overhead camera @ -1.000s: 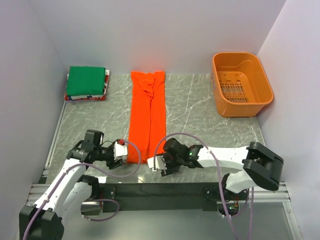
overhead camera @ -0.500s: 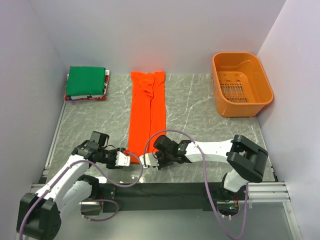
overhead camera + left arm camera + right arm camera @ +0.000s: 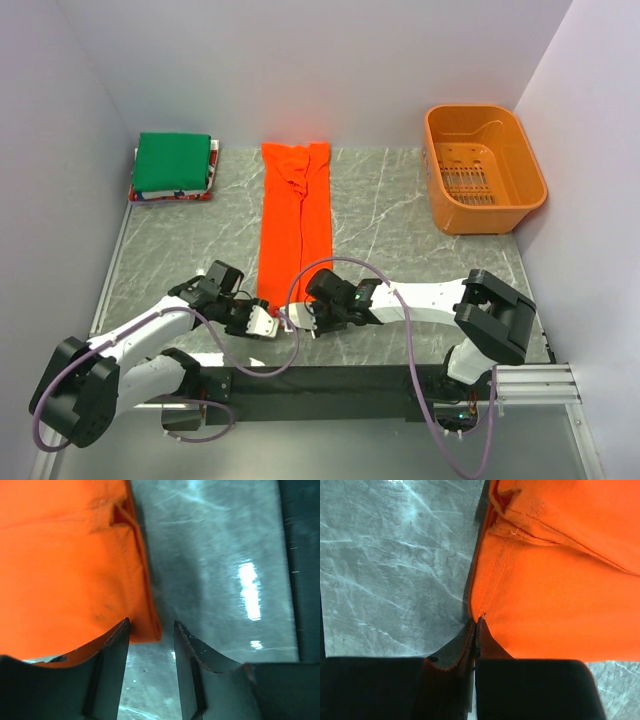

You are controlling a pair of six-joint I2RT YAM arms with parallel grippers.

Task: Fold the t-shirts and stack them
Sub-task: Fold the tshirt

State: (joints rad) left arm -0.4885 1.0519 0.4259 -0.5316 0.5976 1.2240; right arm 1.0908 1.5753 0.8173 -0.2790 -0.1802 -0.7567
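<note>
The orange t-shirt [image 3: 295,230] lies folded lengthwise as a long strip down the middle of the table. My left gripper [image 3: 268,322] is at the strip's near left corner. In the left wrist view the left gripper [image 3: 151,624] stands open, and the corner of the orange t-shirt [image 3: 65,565] pokes in at the fingertips without reaching the right finger [image 3: 195,660]. My right gripper [image 3: 293,318] is at the near right corner. In the right wrist view the right gripper [image 3: 477,621] is shut on the hem corner of the orange t-shirt [image 3: 560,590]. A folded green t-shirt [image 3: 172,162] tops a thin white and red stack [image 3: 170,196] at the back left.
An orange plastic basket [image 3: 495,218] stands at the back right against the wall. Grey marble tabletop [image 3: 400,240] shows between the strip and the basket. White walls close in the left, back and right sides. The black rail with the arm bases runs along the near edge.
Both grippers have moved inward to the near end of the orange strip. The right jaws have closed on its corner. The left jaws have narrowed.
</note>
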